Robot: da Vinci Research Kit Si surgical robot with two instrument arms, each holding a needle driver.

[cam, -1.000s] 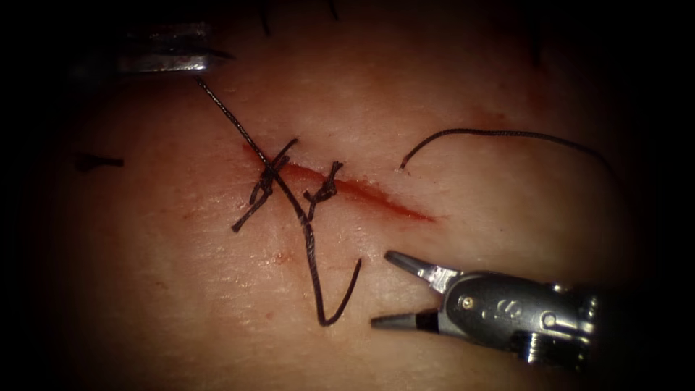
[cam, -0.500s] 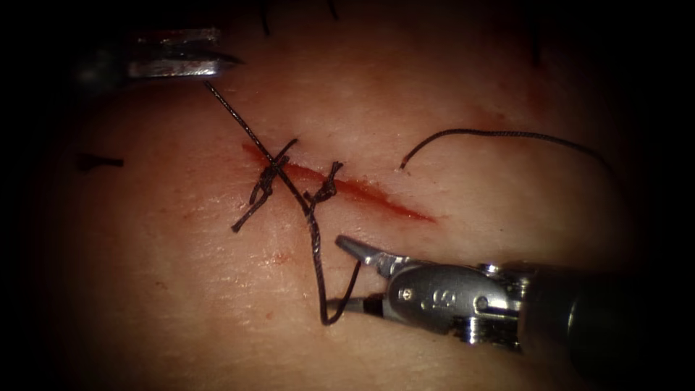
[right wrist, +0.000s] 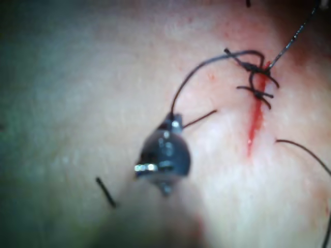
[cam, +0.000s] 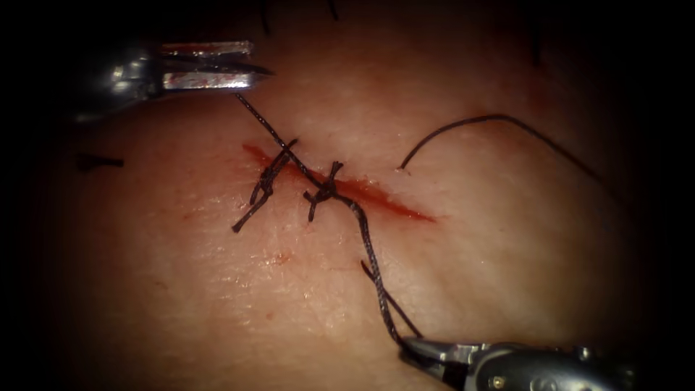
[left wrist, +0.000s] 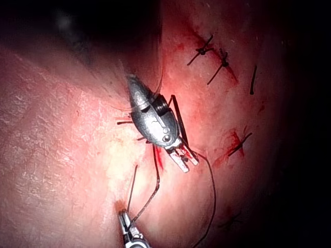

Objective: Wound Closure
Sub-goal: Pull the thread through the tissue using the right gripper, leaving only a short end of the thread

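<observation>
The cut [cam: 391, 205] runs slantwise across the tissue [cam: 181, 289], red fluid along it. Two knotted stitches sit on it, one at its left end [cam: 266, 182] and one [cam: 324, 191] near the middle. My left tool [cam: 253, 72] is above and left of the cut, shut on the thread [cam: 271, 132] that leads down loose over the middle knot. Past that knot the thread [cam: 368, 250] runs down to my right tool [cam: 407, 349], shut on it with a short stretch beside the jaws running into the skin below the cut. The same grips appear in the left wrist view [left wrist: 183, 160] and right wrist view [right wrist: 172, 121].
A second strand [cam: 492, 118] rises from the tissue right of the cut and arcs off to the right. A cut thread end [cam: 98, 161] lies far left. Other finished stitches [left wrist: 209, 49] lie farther along in the left wrist view.
My right tool moved in, shut on the thread near where it enters the skin below the cut and drew it down and right, straightening the loop. My left tool shifted right and slightly down.
</observation>
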